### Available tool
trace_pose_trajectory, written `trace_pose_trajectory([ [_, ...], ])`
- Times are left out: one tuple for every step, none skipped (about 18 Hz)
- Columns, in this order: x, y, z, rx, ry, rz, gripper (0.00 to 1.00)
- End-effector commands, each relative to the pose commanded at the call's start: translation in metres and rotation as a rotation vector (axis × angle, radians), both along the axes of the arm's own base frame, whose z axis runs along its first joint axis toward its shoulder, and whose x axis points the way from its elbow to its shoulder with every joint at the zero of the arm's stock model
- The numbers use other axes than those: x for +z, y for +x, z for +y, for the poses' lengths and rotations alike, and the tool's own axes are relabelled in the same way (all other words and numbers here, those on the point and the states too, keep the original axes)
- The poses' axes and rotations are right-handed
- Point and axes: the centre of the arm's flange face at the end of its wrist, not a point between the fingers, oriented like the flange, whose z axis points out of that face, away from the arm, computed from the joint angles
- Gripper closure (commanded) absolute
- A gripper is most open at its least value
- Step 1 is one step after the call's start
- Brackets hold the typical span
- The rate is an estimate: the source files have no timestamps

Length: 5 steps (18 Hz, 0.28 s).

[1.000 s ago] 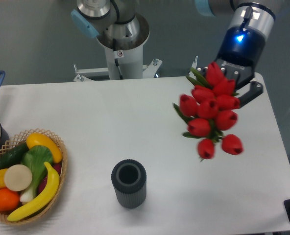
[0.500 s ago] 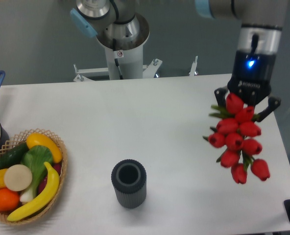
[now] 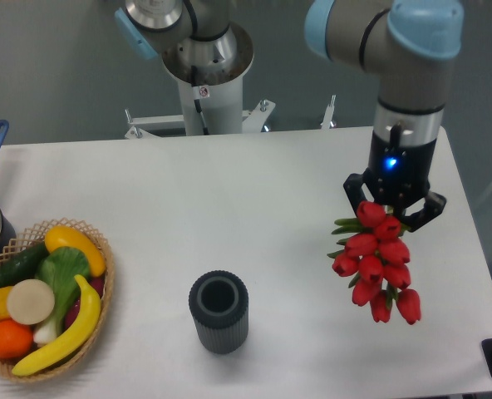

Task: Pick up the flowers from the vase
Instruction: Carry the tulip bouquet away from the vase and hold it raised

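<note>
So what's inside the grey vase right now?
The vase shows only a dark, empty-looking mouth; its bottom is in shadow. The tulips hang from the gripper, off to the side.

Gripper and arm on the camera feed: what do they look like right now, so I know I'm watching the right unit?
The arm is built of silver-grey tubular links with light blue joint caps. Its wrist section is dark, with a small blue light glowing on it. The gripper below is black with two angled fingers. The grey base column carries a small white label with a red mark.
</note>
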Motion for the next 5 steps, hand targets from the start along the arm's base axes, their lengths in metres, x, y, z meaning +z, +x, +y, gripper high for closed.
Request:
trace_pose_trajectory([
  [-0.005,0.002,0.001,-0.002,-0.023,-0.009,1.0],
  [-0.012,0.002,0.001,0.0,-0.05,-0.027,1.0],
  [-0.021,0.0,0.0,0.005,-0.08,-0.044,1.0],
  [-0.026,0.001,-0.001,0.005,-0.102,-0.052,1.0],
  [-0.028,0.0,-0.002,0.007,-0.109,-0.056,1.0],
])
